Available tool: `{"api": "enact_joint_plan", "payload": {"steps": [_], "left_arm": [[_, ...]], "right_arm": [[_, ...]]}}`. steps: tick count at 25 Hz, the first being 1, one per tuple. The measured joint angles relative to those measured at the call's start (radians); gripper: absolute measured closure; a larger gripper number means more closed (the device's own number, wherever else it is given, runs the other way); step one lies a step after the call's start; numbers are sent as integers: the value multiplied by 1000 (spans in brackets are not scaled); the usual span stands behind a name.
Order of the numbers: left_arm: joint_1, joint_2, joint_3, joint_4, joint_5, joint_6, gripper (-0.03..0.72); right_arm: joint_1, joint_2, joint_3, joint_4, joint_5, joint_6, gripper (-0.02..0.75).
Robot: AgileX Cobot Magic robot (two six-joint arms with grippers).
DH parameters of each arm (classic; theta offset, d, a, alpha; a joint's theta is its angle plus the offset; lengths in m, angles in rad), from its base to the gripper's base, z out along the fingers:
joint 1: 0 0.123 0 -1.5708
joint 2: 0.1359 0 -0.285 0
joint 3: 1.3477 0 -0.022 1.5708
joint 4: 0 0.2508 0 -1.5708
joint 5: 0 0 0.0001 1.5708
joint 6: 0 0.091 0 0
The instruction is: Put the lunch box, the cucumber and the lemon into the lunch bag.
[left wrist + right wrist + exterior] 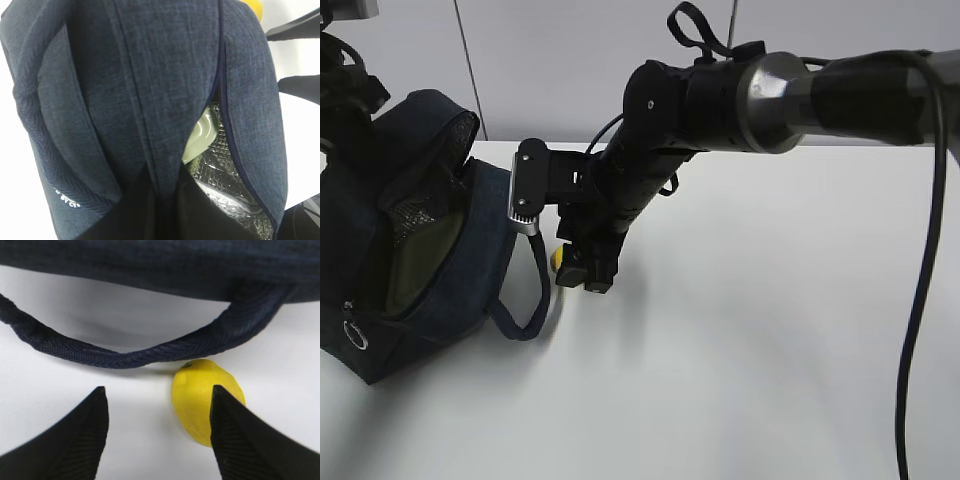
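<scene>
So I was standing there watching, and the right gripper [159,432] was down at the table with its jaws spread wide and nothing in them, the lemon [204,400] sitting on the white table [770,330] off to one side of the gap, right up against one finger rather than centred. It lay just beside the dangling handle [125,357] of the lunch bag [410,250], near enough that I figured the strap could get snagged in the pinch.

The lemon looked light, firm and waxy, the kind of thing that squirts out of smooth pads if squeezed near the pointed end. I'd have taken it across its fat middle, after shifting over to centre it.

The left gripper itself was only partly visible; going by its closed state and the fabric pulled up in front of its camera, it seemed to be pinching the bag's flap to keep the mouth open. Inside I could see the lunch box [202,135] against the silver lining. Couldn't spot the cucumber.
</scene>
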Motion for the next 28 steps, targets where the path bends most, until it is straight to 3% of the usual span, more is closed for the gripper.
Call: {"api": "enact_joint_plan", "payload": {"steps": [28], "left_arm": [[0, 0, 0, 4, 0, 2, 686]], "right_arm": [[-2, 104, -84, -76, -73, 6, 242]]}}
